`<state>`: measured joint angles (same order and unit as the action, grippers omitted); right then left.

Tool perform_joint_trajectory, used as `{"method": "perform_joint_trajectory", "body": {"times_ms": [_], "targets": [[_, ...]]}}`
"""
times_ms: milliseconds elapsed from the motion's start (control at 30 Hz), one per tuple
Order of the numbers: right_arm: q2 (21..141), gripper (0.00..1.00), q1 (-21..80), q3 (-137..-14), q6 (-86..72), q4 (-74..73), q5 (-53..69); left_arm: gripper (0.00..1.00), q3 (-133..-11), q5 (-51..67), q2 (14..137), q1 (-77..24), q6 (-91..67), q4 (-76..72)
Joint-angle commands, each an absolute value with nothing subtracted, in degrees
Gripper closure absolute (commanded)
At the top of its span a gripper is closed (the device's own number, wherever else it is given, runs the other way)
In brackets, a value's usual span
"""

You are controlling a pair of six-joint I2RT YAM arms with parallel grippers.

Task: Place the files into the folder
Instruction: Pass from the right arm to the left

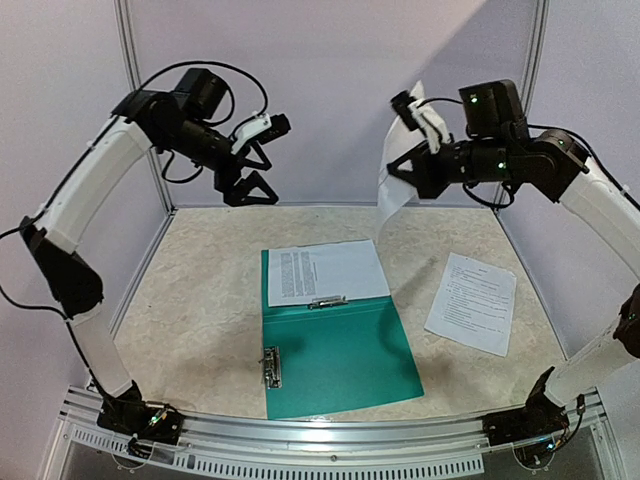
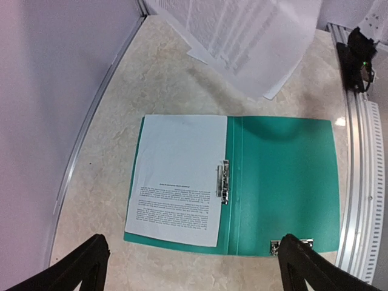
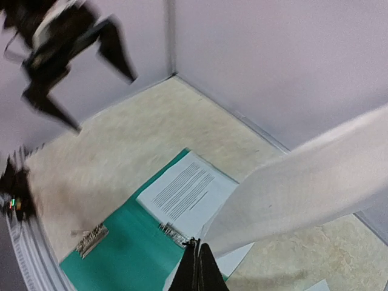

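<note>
The teal folder (image 1: pixel 340 355) lies open in the middle of the table, its metal clip (image 1: pixel 327 301) at the spine. One printed sheet (image 1: pixel 325 271) lies on its far half. It also shows in the left wrist view (image 2: pixel 177 176) and the right wrist view (image 3: pixel 185 194). My right gripper (image 1: pixel 412 172) is high at the back right, shut on a second white sheet (image 1: pixel 400 180) that hangs in the air; the sheet (image 3: pixel 303 188) curves away from the closed fingertips (image 3: pixel 200 267). A third sheet (image 1: pixel 471 301) lies on the table right of the folder. My left gripper (image 1: pixel 250 185) is open and empty, high at the back left.
A second metal clip (image 1: pixel 271 366) sits at the folder's left near edge. Pale walls enclose the back and sides. The aluminium rail (image 1: pixel 330 440) runs along the near edge with both arm bases.
</note>
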<state>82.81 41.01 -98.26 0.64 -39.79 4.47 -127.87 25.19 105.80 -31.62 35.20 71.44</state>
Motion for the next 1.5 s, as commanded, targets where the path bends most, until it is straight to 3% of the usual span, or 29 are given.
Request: {"method": "perform_joint_trajectory", "body": {"times_ms": [0, 233, 533, 733, 967, 1300, 1400, 1467], "targets": [[85.8, 1.0, 57.8, -102.0, 17.2, -62.7, -9.3, 0.0, -121.5, 25.0, 96.0, -30.3, 42.3, 81.7], [96.0, 1.0, 75.7, -111.8, 21.6, -77.4, -22.0, 0.0, -102.2, 24.5, 75.7, -29.9, 53.9, 82.9], [97.1, 1.0, 79.6, -114.0, 22.6, -75.0, -20.0, 0.0, -82.7, 23.1, 60.0, -29.9, 54.6, 77.7], [95.0, 1.0, 80.0, -114.0, 21.4, -70.4, -16.6, 0.0, -80.2, 23.1, 58.3, -30.0, 49.5, 74.5], [91.9, 1.0, 80.0, -113.1, 18.7, -66.2, -15.4, 0.0, -78.4, 38.9, 55.3, -30.0, 46.3, 77.3], [89.2, 1.0, 80.0, -113.2, 15.3, -63.7, -17.3, 0.01, -77.0, 40.2, 53.2, -30.1, 44.3, 77.7], [88.4, 1.0, 79.7, -113.0, 16.1, -61.9, -16.8, 0.08, -75.6, 41.3, 53.4, -30.1, 35.3, 71.6], [88.2, 1.0, 79.3, -113.2, 16.3, -61.1, -16.2, 0.2, -75.2, 43.5, 53.8, -30.1, 32.4, 69.7]]}}
